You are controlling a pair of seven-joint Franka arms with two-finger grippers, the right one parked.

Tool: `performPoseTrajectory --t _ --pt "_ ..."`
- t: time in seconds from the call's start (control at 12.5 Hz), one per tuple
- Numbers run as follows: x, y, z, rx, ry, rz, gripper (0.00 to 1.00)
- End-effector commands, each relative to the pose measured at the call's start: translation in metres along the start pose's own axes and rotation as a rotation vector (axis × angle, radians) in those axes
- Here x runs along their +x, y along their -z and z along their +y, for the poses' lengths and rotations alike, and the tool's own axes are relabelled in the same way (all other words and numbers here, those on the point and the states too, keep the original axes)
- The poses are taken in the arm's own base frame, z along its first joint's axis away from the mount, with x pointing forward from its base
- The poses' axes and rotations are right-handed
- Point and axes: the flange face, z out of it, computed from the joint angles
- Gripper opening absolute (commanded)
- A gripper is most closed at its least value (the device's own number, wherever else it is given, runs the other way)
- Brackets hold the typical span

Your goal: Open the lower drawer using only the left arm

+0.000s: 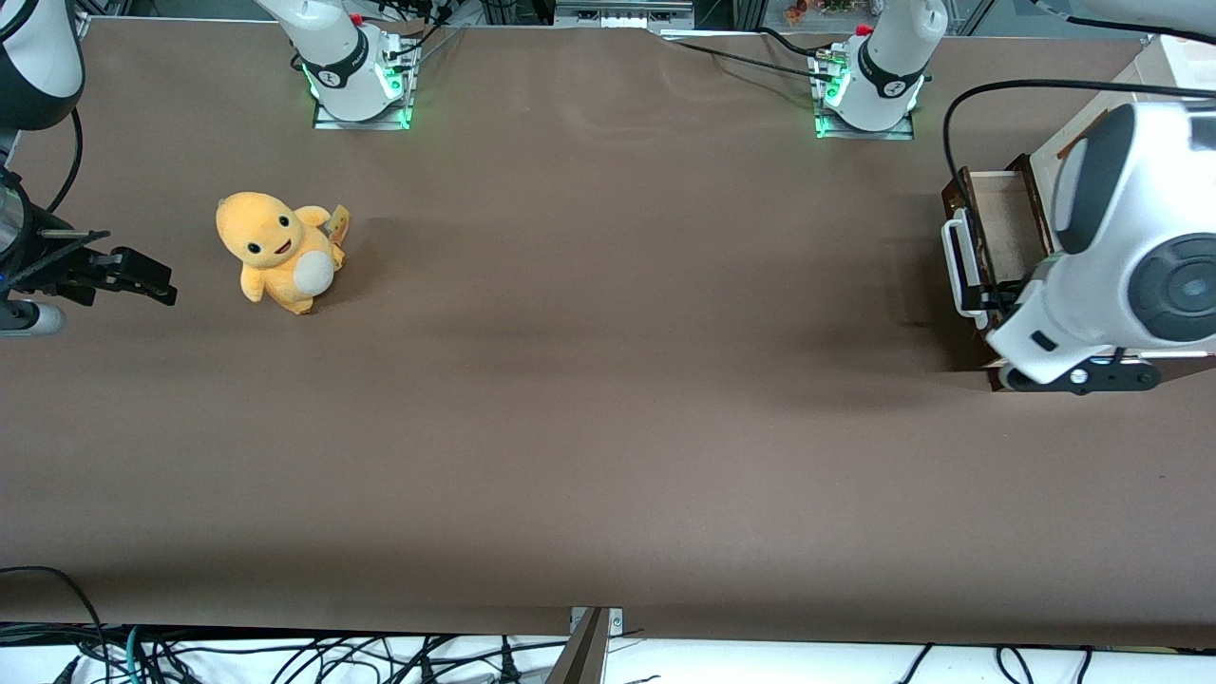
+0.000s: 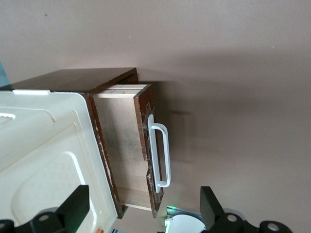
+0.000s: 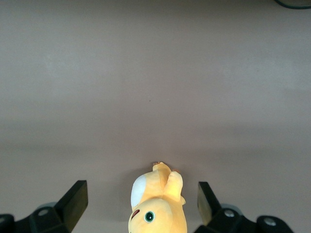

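Note:
The lower drawer (image 1: 999, 223) stands pulled out of its cabinet at the working arm's end of the table, its pale wood inside (image 2: 121, 145) showing. Its dark brown front (image 2: 145, 124) carries a white bar handle (image 2: 160, 155), also seen as a white handle (image 1: 959, 268) from the front. The left arm (image 1: 1130, 256) hangs over the cabinet and hides much of it. My gripper (image 2: 142, 213) is above the drawer and apart from the handle, open wide, with nothing between its black fingers (image 2: 74, 206). From the front the gripper's black body (image 1: 1078, 377) shows beneath a large white housing.
The cabinet's cream panel (image 2: 43, 145) and dark wooden side (image 2: 73, 80) lie beside the drawer. A yellow plush toy (image 1: 280, 249) sits on the brown table cover (image 1: 608, 399) toward the parked arm's end. Two arm bases (image 1: 869, 81) stand along the edge farthest from the front camera.

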Motion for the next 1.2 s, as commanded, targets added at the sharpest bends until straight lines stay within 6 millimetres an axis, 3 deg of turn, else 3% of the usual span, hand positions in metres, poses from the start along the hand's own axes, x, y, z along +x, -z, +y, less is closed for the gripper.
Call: performPoseTrajectory --t 0.0,0.48,1.12 --pt "0.000 0.007 -0.010 -0.048 -0.028 0.032 1.00" --pt "0.007 0.005 -0.055 -0.202 -0.102 0.096 1.00" --pt "0.023 0.005 -0.044 -0.272 -0.110 0.210 1.00"
